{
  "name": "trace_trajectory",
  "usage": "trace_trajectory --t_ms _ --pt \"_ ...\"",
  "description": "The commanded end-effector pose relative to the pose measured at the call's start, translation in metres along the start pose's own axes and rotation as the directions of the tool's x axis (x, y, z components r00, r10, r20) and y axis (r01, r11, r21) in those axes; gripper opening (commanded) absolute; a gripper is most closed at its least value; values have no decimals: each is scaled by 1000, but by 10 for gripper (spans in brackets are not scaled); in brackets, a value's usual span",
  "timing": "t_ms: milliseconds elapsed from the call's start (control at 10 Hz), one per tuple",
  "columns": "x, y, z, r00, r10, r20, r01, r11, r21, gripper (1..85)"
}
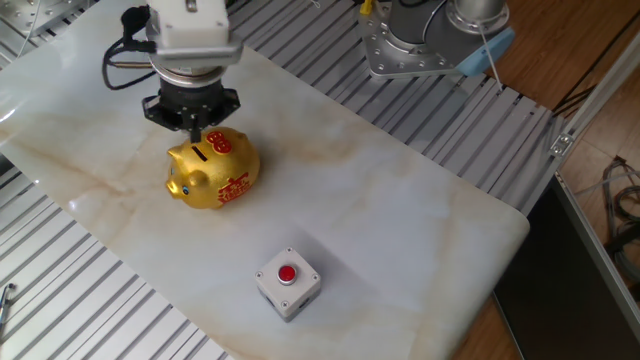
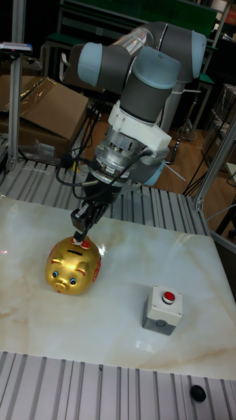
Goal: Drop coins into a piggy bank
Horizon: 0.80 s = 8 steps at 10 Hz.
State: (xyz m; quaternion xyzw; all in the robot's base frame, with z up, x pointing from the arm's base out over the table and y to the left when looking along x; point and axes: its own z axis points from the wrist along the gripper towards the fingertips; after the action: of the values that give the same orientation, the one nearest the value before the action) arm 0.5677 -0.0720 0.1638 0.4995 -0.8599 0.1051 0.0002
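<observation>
The gold piggy bank (image 1: 211, 173) with red characters stands on the left part of the marble table; in the tall fixed view the piggy bank (image 2: 73, 264) faces the camera. My gripper (image 1: 195, 131) hangs just above the slot in its back, apart from it, and the gripper (image 2: 80, 235) points straight down there. Its dark fingers stand close together, and the gap between them is too small to judge. No coin shows in either view.
A small white box with a red button (image 1: 288, 279) sits toward the table's front; the same box (image 2: 162, 309) is at the right in the tall view. A second arm's base (image 1: 420, 40) stands behind the marble slab (image 1: 400, 200). Slatted metal borders the slab.
</observation>
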Motion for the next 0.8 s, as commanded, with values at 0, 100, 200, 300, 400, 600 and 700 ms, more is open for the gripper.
trace_trajectory --t_ms 0,100,200,300,400,600,700 --pt "0 -11 -1 984 -181 9 180 983 40 10" --pt "-2 -8 -2 982 -190 20 189 981 34 10" --pt "-3 -5 -2 979 -202 26 202 979 27 10" --pt "-5 -2 -3 973 -229 37 228 973 19 10" --pt "-8 2 -4 965 -259 49 258 966 20 10" --pt "-10 5 -4 954 -295 55 294 956 21 10" --pt "-8 5 -2 950 -307 63 306 952 18 10"
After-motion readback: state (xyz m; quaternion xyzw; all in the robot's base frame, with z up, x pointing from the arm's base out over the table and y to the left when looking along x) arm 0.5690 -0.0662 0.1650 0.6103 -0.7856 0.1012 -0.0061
